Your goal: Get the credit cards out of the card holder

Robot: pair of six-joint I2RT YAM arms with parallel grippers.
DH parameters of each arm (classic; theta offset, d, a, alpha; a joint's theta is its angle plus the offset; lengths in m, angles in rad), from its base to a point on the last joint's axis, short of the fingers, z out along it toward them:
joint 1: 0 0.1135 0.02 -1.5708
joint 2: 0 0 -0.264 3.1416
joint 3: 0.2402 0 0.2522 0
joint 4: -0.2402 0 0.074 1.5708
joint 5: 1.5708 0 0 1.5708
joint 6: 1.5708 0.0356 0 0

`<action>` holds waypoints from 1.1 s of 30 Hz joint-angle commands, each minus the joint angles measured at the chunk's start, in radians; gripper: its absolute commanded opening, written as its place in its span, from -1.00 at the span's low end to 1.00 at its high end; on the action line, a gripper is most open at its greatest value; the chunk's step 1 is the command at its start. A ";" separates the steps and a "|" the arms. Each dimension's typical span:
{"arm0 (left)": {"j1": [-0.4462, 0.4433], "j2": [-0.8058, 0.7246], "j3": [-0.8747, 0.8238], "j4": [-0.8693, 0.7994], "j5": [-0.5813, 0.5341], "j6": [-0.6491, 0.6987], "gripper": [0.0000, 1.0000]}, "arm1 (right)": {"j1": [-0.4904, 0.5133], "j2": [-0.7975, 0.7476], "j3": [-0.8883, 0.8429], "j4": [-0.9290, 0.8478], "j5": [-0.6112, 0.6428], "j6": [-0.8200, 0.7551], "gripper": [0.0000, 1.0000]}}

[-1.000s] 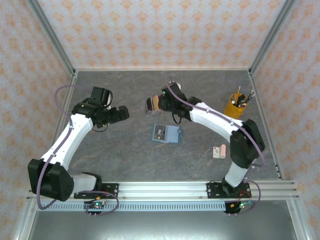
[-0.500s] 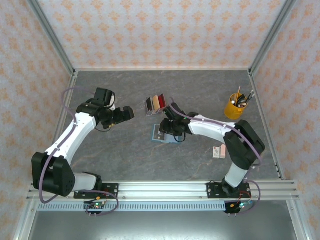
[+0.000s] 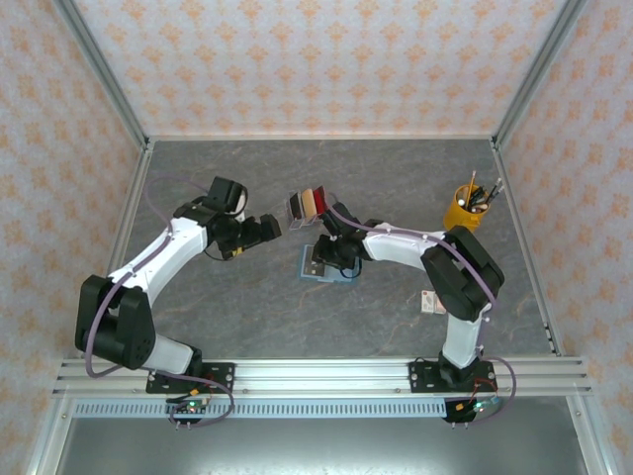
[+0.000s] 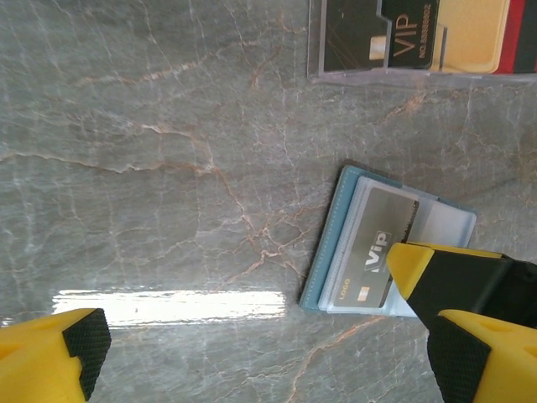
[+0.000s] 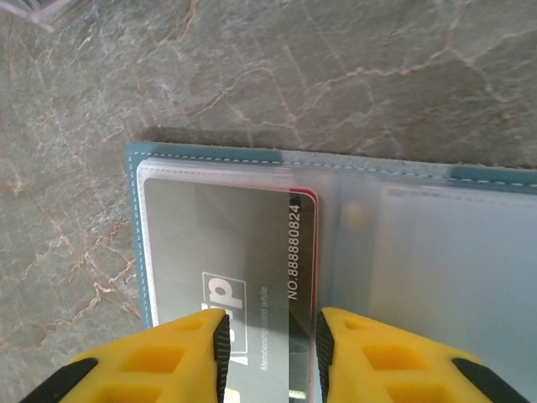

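- Top external view: the card holder (image 3: pixel 311 265), a flat blue-teal sleeve, lies open near the middle of the grey marble table (image 3: pixel 257 317), with the right gripper (image 3: pixel 333 254) lowered onto it.
- Right wrist view: the yellow fingers (image 5: pixel 185 353) stand a narrow gap apart over a grey card (image 5: pixel 226 243) that sits in the holder's left-hand clear pocket. The card's right edge runs between the two tips. They do not pinch the card yet.
- The grey card is tucked inside the sleeve, its printed number readable through the plastic. The pocket to its right looks pale and cloudy.
- The left gripper (image 3: pixel 269 228) hovers just left of the holder, jaws spread wide and holding nothing. In the left wrist view its yellow fingers (image 4: pixel 59 353) frame bare table, and the holder sits near the right-hand finger.
- Just beyond the holder, a clear tray (image 4: pixel 403 74) carries a dark card (image 4: pixel 352 34) marked VIP, a tan card (image 4: pixel 470 34) and a red card (image 4: pixel 522 42), side by side and partly overlapping.
- At the table's right side, a yellow pen cup (image 3: pixel 460 211) stands well apart from the holder, and a small pink-and-white box (image 3: pixel 432 301) lies near the right arm's base.
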 commanded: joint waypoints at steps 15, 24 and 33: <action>-0.109 0.100 -0.072 0.158 0.068 -0.113 0.49 | -0.038 -0.016 -0.059 0.176 -0.178 -0.026 -0.41; -0.170 0.195 -0.036 0.213 0.061 -0.157 -0.09 | -0.063 -0.035 -0.106 0.214 -0.217 -0.017 -0.42; -0.195 0.271 0.012 0.225 0.063 -0.168 -0.53 | -0.064 -0.043 -0.116 0.222 -0.218 -0.006 -0.49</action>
